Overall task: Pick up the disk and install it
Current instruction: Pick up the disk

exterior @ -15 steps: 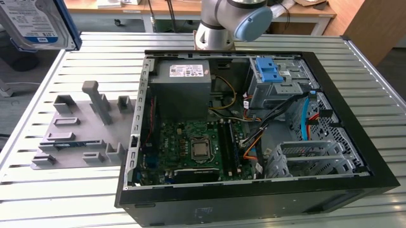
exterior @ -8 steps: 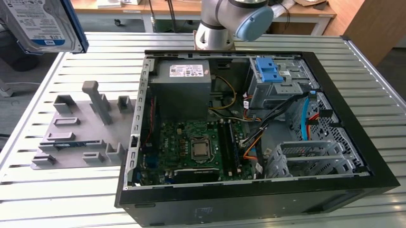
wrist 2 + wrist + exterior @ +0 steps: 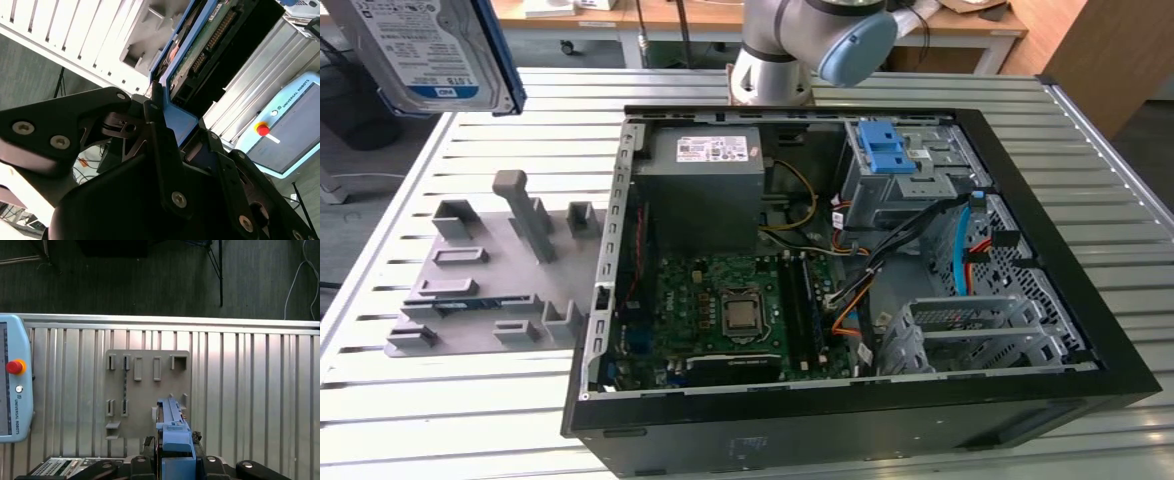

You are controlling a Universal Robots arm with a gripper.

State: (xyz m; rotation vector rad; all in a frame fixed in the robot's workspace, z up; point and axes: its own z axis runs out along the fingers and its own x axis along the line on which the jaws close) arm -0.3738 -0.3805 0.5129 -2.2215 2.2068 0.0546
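Gripper [image 3: 172, 117] clamped on disk [image 3: 434, 50], apparently by its blue bracket. Disk is held high over grey fixture [image 3: 494, 290] on surface [image 3: 480, 400], at the exterior view's left of open computer case [image 3: 854, 425].

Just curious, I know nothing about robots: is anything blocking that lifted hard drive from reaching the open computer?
Nothing visible does. The gripper holds the disk in open air above the grey fixture plate; the computer case lies open. Cables cross beside its drive cage.

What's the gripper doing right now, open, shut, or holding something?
Gripper: shut on the flat silver hard drive with the blue plastic bracket.
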